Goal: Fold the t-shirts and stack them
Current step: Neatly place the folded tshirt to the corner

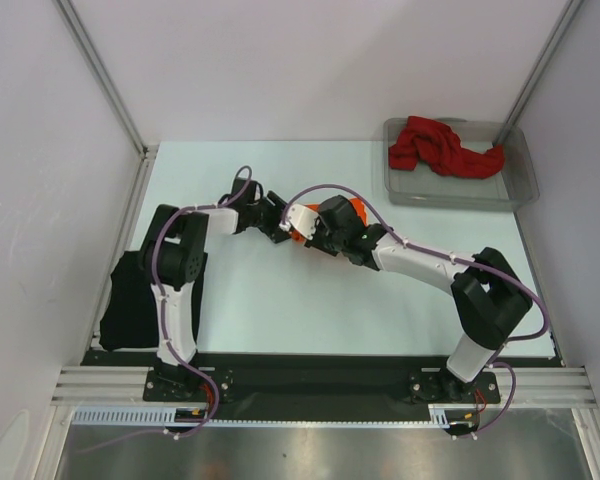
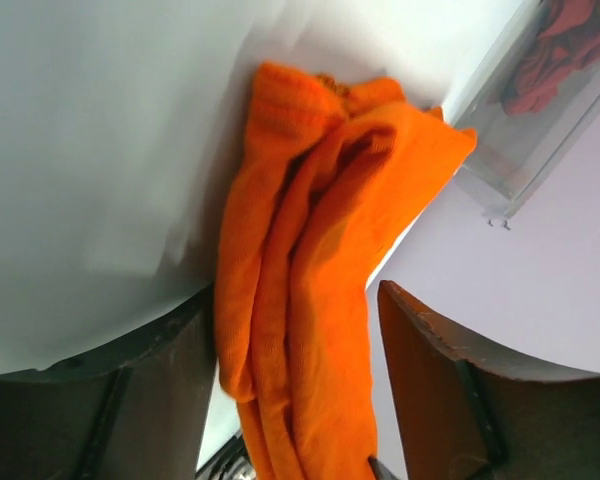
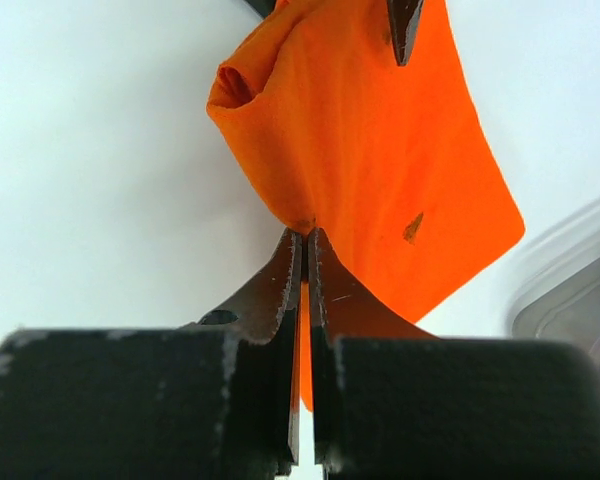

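The bright orange t-shirt hangs bunched between both grippers above the middle of the table. My right gripper is shut on a pinch of the orange t-shirt, which shows a small dark speck. My left gripper stands open around a hanging fold of the orange t-shirt: the left finger touches the cloth, while the right finger stands apart from it. In the top view the left gripper and right gripper nearly meet. A dark red t-shirt lies crumpled in the tray. The black t-shirt lies at the table's left edge.
The clear grey plastic tray stands at the back right corner, also in the left wrist view as the tray. White walls with metal posts enclose the table on three sides. A black rail runs along the near edge by the arm bases.
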Robot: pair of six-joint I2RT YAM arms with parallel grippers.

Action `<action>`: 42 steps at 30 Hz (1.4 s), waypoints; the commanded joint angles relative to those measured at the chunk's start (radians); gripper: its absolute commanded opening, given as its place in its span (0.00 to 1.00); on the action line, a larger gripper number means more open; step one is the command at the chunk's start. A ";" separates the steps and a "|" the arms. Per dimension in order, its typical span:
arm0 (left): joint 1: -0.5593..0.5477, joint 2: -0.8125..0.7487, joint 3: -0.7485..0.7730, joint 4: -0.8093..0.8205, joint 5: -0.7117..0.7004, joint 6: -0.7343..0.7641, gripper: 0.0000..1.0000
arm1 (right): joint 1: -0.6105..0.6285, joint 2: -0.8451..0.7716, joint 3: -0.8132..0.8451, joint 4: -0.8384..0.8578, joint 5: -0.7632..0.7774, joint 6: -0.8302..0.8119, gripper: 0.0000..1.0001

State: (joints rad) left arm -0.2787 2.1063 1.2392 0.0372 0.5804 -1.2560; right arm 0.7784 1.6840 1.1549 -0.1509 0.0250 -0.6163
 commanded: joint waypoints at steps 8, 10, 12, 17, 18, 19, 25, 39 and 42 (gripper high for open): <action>-0.007 0.073 0.046 0.069 -0.033 0.026 0.14 | -0.004 -0.070 -0.017 0.040 -0.036 0.029 0.00; -0.005 0.070 0.065 0.050 -0.040 0.052 0.05 | -0.004 -0.076 -0.026 0.043 -0.025 0.055 0.02; -0.005 0.046 0.084 -0.005 -0.073 0.084 0.00 | -0.002 -0.090 -0.032 0.048 0.004 0.084 0.17; -0.004 -0.049 0.030 -0.077 -0.151 0.191 0.00 | 0.018 -0.170 -0.073 -0.002 0.072 0.176 0.47; -0.002 -0.071 -0.010 -0.077 -0.168 0.193 0.00 | 0.021 -0.214 -0.090 -0.007 0.085 0.194 0.50; 0.003 -0.104 -0.027 -0.077 -0.171 0.198 0.00 | 0.021 -0.240 -0.121 -0.022 0.110 0.229 0.56; 0.012 -0.296 -0.047 -0.279 -0.350 0.319 0.00 | 0.027 -0.455 -0.240 -0.099 0.138 0.366 0.61; 0.053 -0.541 0.195 -0.852 -0.841 0.314 0.00 | 0.071 -0.693 -0.313 -0.289 0.144 0.541 0.60; 0.087 -0.557 0.204 -0.884 -0.856 0.297 0.00 | 0.084 -0.714 -0.319 -0.282 0.130 0.573 0.60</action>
State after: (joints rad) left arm -0.2214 1.6077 1.4010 -0.7319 -0.1875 -0.9276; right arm 0.8482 1.0039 0.8154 -0.4168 0.1520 -0.1001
